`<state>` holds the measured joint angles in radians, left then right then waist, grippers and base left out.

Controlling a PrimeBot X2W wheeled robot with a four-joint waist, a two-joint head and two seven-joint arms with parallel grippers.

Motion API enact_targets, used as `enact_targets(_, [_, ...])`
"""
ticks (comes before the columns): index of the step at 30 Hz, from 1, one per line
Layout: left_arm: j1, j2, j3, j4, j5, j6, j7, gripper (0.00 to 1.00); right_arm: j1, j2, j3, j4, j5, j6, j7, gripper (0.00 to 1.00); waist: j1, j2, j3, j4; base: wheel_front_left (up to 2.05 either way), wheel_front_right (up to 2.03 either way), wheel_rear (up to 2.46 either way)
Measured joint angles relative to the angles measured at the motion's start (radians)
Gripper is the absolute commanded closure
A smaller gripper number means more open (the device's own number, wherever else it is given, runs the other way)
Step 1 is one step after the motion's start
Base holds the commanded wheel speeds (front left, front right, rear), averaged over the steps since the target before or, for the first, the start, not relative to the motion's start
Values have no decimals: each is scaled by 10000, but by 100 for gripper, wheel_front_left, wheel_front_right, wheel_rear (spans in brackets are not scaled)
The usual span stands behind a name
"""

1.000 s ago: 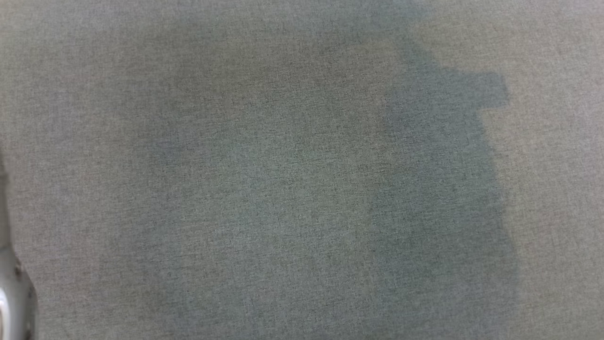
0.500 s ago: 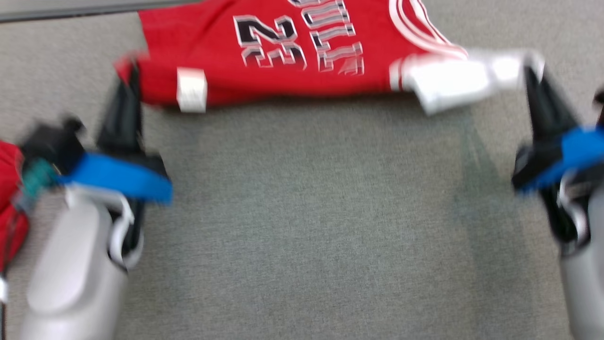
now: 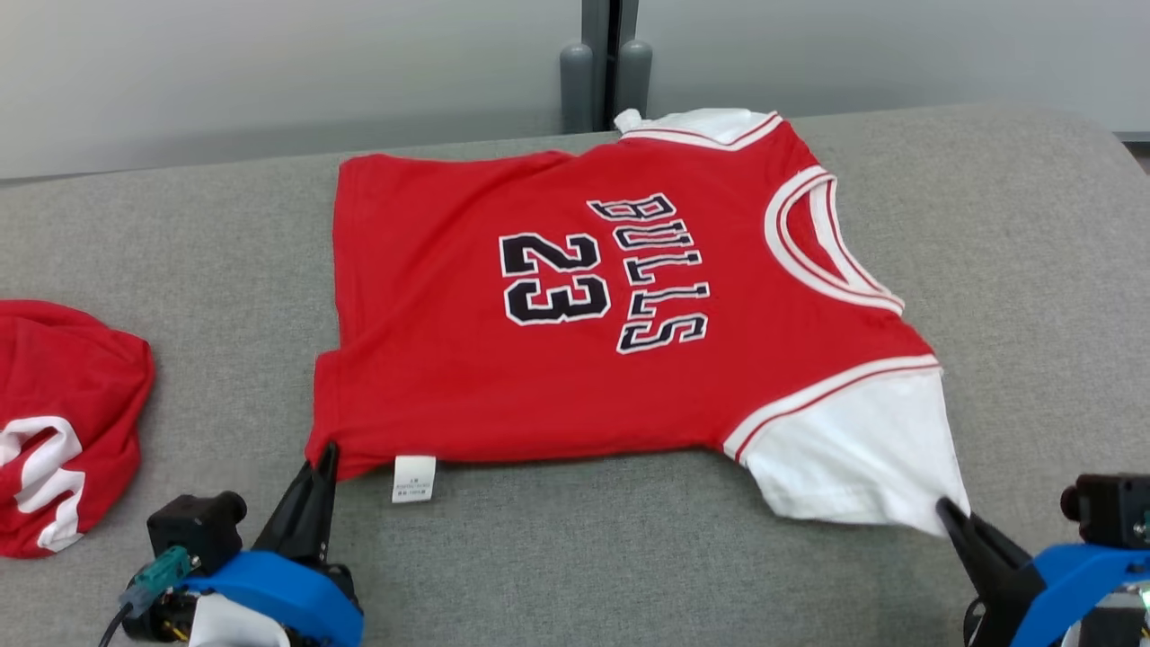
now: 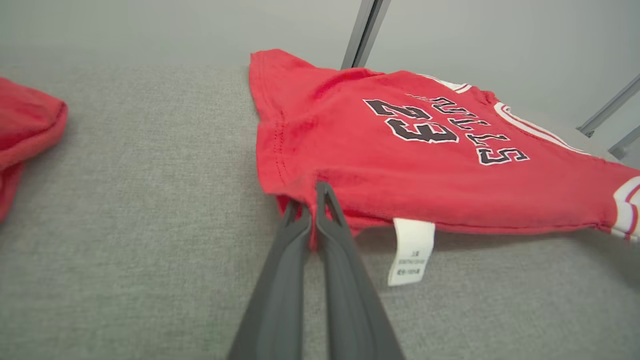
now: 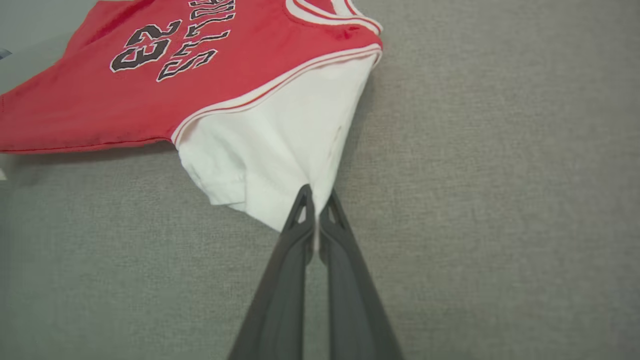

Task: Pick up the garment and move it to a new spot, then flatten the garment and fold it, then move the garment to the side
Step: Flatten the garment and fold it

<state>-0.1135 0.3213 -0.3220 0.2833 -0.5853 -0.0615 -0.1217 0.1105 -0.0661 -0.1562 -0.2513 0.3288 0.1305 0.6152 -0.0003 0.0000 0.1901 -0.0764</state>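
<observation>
Half a second back our head view was blurred and showed just the near strip of the jersey at its top edge. Our camera has since tipped up, so the whole shirt and the wall behind now sit sharp in view; we take that as our own head moving, while our tools also lowered the cloth.

The red Bulls 23 jersey (image 3: 557, 359) lies spread on the grey fabric-covered bench (image 3: 1033, 270), print up, collar toward our right. Our left tool (image 3: 325, 454) is pressed together on the near hem corner, just beside the white care label (image 3: 413, 478). Our right tool (image 3: 948, 508) is pinching the tip of the near white sleeve (image 3: 853, 458). Both wrist views show cloth nipped between the closed fingers.

We judge we are in the flattening step: the shirt is at its spot and we hold its near edge stretched between the two tools, a little off the bench with a shadow under it. The next move calls for laying that edge down evenly without slackening one side first, then letting go to regrip for the fold.

Some things we cannot read. The far sleeve (image 3: 692, 121) is bunched at the back edge, and how it lies is unclear. The label's print is too small. A second red garment (image 3: 63, 422) is cut off at the left of the head view, and we cannot tell what kind it is.
</observation>
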Motion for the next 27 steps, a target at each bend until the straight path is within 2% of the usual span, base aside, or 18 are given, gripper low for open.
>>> enact_targets(8, [1547,650,0,-1733,-128,809,1298,100,1406,144,-228,-1076,445,0,1732,100,2,0,-283,-1,0,0,0])
enact_targets(15, [2791,1152,4,-3179,-207,1360,2192,100,2080,151,-546,-1590,947,0,2217,100,2,0,-407,-13,0,0,0])
enact_targets(21, [2617,1129,-144,-3804,-201,1413,2502,100,1335,153,-334,-1820,499,0,1858,100,3,0,-396,14,0,0,0])
enact_targets(27, [1894,535,-140,-3822,-698,1444,2673,100,-150,155,33,-1668,151,0,1793,100,3,0,-262,17,0,0,0])
